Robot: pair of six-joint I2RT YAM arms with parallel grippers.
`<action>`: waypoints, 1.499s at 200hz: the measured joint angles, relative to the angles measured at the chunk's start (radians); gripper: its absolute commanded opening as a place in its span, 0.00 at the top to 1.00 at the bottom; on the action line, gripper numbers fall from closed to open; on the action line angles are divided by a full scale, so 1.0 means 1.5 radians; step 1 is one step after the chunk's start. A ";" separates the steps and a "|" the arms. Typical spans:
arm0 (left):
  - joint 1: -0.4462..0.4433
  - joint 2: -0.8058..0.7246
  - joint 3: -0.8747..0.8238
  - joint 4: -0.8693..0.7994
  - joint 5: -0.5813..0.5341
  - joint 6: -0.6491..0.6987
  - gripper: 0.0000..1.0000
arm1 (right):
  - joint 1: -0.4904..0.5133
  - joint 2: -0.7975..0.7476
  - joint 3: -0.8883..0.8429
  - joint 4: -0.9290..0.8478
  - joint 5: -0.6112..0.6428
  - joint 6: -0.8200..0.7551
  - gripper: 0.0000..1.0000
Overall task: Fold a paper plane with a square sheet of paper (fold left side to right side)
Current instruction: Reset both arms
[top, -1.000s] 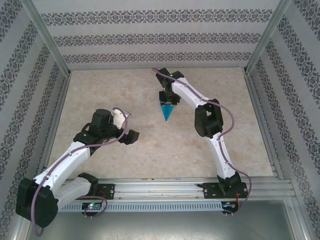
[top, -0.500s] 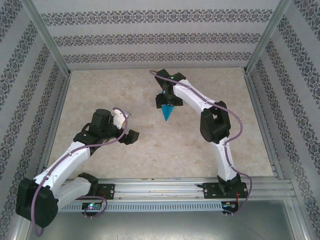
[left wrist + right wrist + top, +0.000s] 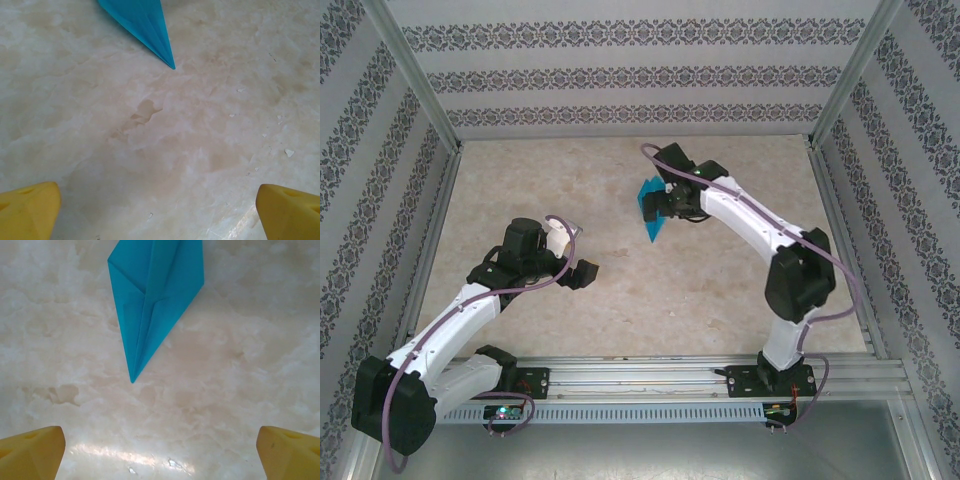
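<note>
- Top view: one paper plane (image 3: 651,213) lies on the tabletop (image 3: 680,300), a little behind the middle, with its sharp nose toward the near edge. The right tool (image 3: 665,201) stands above its wide end, on the right side. The left tool (image 3: 583,272) is well apart from it, to the near left. I count two arms and two tools.
- Compared with one second ago, the right arm has lifted its tool and opened it, still over the wide end of the plane. The plane keeps nearly the same place. The left arm has not moved.
- Left wrist view: the left tool (image 3: 159,212) is spread, its two yellow fingertips (image 3: 27,212) in the bottom corners with bare tabletop (image 3: 200,150) between them. The nose of the plane (image 3: 145,25) lies far ahead, at the top.
- Right wrist view: the right tool (image 3: 160,455) is also spread wide, with two yellow fingertips (image 3: 287,452) and nothing pinched. The plane (image 3: 155,295) lies flat ahead of them, not touching, its nose pointing back toward the tool.
</note>
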 measured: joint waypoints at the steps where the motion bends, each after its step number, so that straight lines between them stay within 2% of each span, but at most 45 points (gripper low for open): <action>1: 0.000 0.000 0.000 0.000 0.000 0.000 0.00 | 0.000 -0.003 -0.002 0.001 0.000 0.000 0.02; 58: 0.000 0.000 0.000 0.000 -0.006 0.000 0.00 | -0.027 -0.224 -0.224 0.077 0.008 -0.011 0.02; 107: 0.000 -0.002 0.000 0.000 -0.029 0.006 0.00 | -0.128 -0.402 -0.395 0.143 -0.004 -0.030 0.02; 150: 0.000 -0.007 0.000 0.000 -0.060 0.020 0.00 | -0.263 -0.517 -0.496 0.207 -0.024 -0.070 0.02; 175: 0.000 -0.008 0.000 0.000 -0.075 0.024 0.00 | -0.331 -0.555 -0.544 0.254 -0.034 -0.094 0.02; 198: 0.000 -0.008 0.000 0.000 -0.078 0.028 0.00 | -0.358 -0.567 -0.572 0.292 -0.039 -0.111 0.02; 300: 0.000 -0.008 0.000 0.000 -0.085 0.037 0.00 | -0.365 -0.581 -0.724 0.520 -0.041 -0.195 0.02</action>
